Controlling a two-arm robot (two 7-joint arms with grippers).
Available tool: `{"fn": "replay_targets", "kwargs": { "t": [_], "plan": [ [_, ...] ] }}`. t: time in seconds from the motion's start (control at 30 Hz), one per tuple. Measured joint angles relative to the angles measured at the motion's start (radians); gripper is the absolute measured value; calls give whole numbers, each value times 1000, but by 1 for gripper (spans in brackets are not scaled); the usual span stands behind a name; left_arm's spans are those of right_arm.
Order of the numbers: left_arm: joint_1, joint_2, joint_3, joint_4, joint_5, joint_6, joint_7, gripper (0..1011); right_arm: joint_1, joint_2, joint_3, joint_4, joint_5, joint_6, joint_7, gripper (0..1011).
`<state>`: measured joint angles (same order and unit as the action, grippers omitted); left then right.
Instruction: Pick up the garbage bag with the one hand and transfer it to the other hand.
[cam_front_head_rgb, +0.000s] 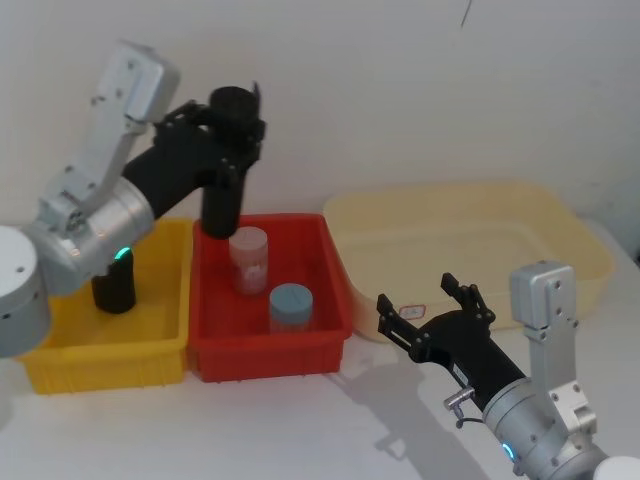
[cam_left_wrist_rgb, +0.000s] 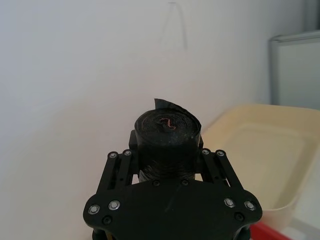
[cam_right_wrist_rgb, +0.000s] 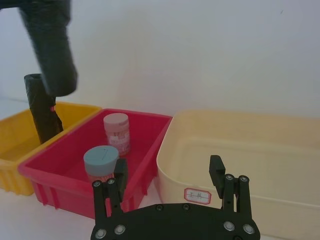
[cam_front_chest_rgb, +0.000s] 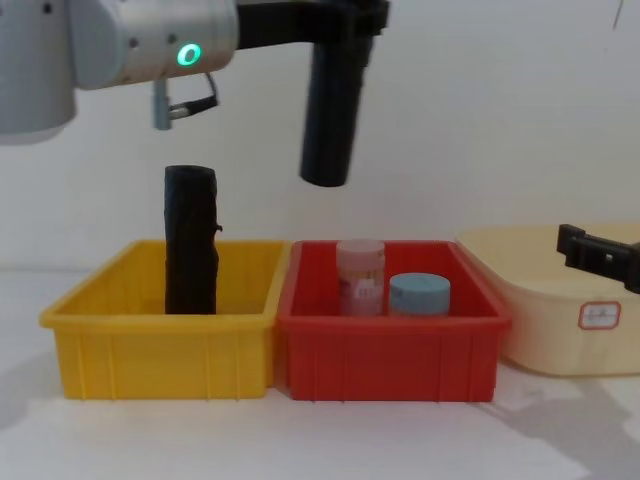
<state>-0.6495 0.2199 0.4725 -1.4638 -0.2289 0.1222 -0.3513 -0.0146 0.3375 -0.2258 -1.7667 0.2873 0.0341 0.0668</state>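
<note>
1. Up in the air and upright: the garbage bag (cam_front_chest_rgb: 329, 112), clamped near its top end by the left gripper (cam_front_head_rgb: 236, 124), jaws pressed against both sides of the roll.
2. Lower end of the roll hanging over the back left part of the red bin (cam_front_head_rgb: 270, 356), with clear air above the rim and above the pink-lidded jar (cam_front_chest_rgb: 360, 275) and blue-lidded jar (cam_front_chest_rgb: 419, 293) inside.
3. To the left, standing in the yellow bin (cam_front_chest_rgb: 160, 350), a second black roll (cam_front_chest_rgb: 190, 240), well apart from the raised one.
4. Low on the right, over bare table just in front of the cream tub (cam_front_head_rgb: 450, 205): the right gripper (cam_front_head_rgb: 417, 292), fingers spread wide and empty, pointing toward the bins.
5. Open space between the two grippers, above the red bin and the near edge of the tub.
</note>
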Motion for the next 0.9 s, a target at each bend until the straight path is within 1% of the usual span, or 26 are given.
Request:
{"fn": "replay_targets", "kwargs": {
  "t": [0.13, 0.17, 0.2, 0.23, 0.27, 0.3, 0.43, 0.5, 0.53, 0.57, 0.6, 0.63, 0.73, 0.83, 0.87, 0.9],
  "plan": [
    [-35, -25, 21, 49, -13, -8, -43, 543, 0, 0, 0, 0, 0, 0, 0, 1000],
    [-50, -40, 31, 77, -20, -13, -59, 543, 0, 0, 0, 0, 0, 0, 0, 1000],
    [-56, -46, 34, 89, -24, -16, -70, 543, 0, 0, 0, 0, 0, 0, 0, 1000],
    [-71, -61, 44, 120, -31, -21, -87, 542, 0, 0, 0, 0, 0, 0, 0, 1000],
    [-71, -61, 44, 120, -31, -21, -87, 542, 0, 0, 0, 0, 0, 0, 0, 1000],
    [-83, -76, 52, 148, -39, -26, -103, 542, 0, 0, 0, 0, 0, 0, 0, 1000],
    [-107, -108, 68, 208, -57, -38, -140, 542, 0, 0, 0, 0, 0, 0, 0, 1000],
    [-129, -139, 82, 277, -75, -53, -176, 543, 0, 0, 0, 0, 0, 0, 0, 1000],
    [-134, -146, 85, 292, -82, -59, -187, 543, 0, 0, 0, 0, 0, 0, 0, 1000],
    [-145, -163, 91, 328, -92, -69, -203, 542, 0, 0, 0, 0, 0, 0, 0, 1000],
    [-145, -163, 91, 328, -92, -69, -203, 542, 0, 0, 0, 0, 0, 0, 0, 1000],
    [-153, -177, 96, 356, -99, -76, -217, 542, 0, 0, 0, 0, 0, 0, 0, 1000],
    [-169, -202, 104, 410, -115, -92, -246, 542, 0, 0, 0, 0, 0, 0, 0, 1000],
    [-178, -216, 109, 440, -126, -102, -263, 543, 0, 0, 0, 0, 0, 0, 0, 1000],
    [-186, -228, 113, 464, -134, -110, -276, 543, 0, 0, 0, 0, 0, 0, 0, 1000],
    [-186, -228, 113, 464, -134, -110, -276, 543, 0, 0, 0, 0, 0, 0, 0, 1000]
  ]
}}
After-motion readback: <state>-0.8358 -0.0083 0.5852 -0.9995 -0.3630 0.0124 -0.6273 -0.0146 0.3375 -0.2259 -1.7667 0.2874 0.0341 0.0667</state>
